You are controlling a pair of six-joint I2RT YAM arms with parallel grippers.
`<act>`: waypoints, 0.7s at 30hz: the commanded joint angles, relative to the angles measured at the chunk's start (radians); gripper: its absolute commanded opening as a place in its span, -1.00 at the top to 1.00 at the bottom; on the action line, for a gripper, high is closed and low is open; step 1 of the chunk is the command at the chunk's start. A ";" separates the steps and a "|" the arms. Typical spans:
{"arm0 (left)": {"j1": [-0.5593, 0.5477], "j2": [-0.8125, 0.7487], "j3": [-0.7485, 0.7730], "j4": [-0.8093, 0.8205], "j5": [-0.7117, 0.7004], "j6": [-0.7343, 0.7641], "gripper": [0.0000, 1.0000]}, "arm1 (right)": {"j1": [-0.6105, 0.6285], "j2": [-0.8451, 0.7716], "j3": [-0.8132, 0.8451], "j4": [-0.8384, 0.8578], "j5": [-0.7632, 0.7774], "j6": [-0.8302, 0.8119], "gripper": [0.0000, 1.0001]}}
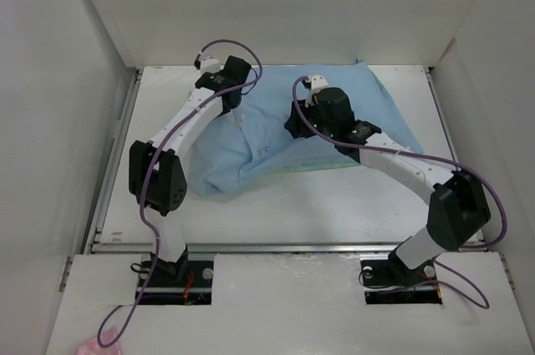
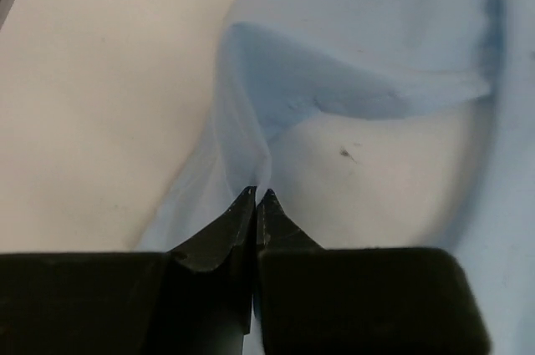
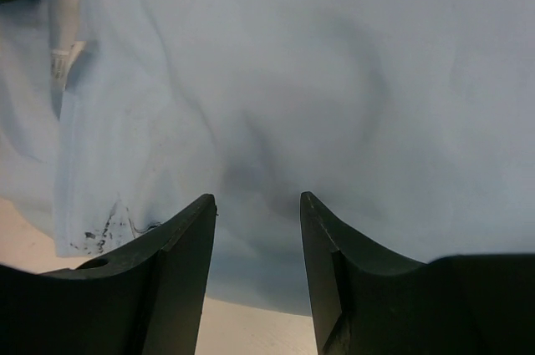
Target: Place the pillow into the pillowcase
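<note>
The light-blue pillowcase point(image 1: 276, 134) lies bulging and rumpled across the back middle of the table. The white pillow does not show openly; I cannot tell whether it is inside. My left gripper point(image 1: 237, 98) is at the case's back left corner. In the left wrist view it is shut point(image 2: 257, 194) on a thin raised fold of the pillowcase point(image 2: 351, 29), with a pale surface under the lifted cloth. My right gripper point(image 1: 292, 125) is over the middle of the case. In the right wrist view it is open point(image 3: 257, 198), its fingers just above the blue fabric point(image 3: 334, 79).
White enclosure walls stand to the left, right and back. A metal rail point(image 1: 284, 247) runs along the table's front edge. A small white label point(image 3: 63, 58) hangs on the case. Bare table point(image 1: 318, 205) lies in front of the case.
</note>
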State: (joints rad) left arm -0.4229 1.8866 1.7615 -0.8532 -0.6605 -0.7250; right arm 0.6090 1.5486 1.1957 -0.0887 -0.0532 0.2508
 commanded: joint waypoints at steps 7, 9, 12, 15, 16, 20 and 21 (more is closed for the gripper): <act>-0.247 -0.330 -0.086 0.422 0.314 0.412 1.00 | 0.003 0.021 0.024 0.020 0.061 0.019 0.00; -0.281 -0.320 -0.086 0.431 0.343 0.435 1.00 | 0.003 0.031 0.024 0.020 0.061 0.028 0.03; -0.292 -0.252 -0.063 0.393 0.317 0.405 1.00 | -0.006 0.031 0.024 0.029 0.061 0.047 0.03; -0.283 -0.164 -0.028 0.310 0.288 0.365 0.83 | -0.026 0.004 0.024 0.018 0.072 0.070 0.03; -0.274 -0.144 -0.017 0.281 0.288 0.324 0.52 | -0.026 -0.008 0.024 0.018 0.072 0.085 -0.02; -0.221 -0.078 -0.005 0.188 0.254 0.268 -1.00 | -0.093 -0.099 0.024 -0.006 0.072 0.097 -0.28; -0.211 -0.078 0.006 0.187 0.254 0.268 -1.00 | -0.104 -0.134 0.024 -0.006 0.087 0.097 -0.34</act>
State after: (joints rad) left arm -0.6674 1.8351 1.7176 -0.6003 -0.3870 -0.4141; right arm 0.5476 1.5337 1.1957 -0.1226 0.0051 0.3229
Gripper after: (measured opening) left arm 0.984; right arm 0.659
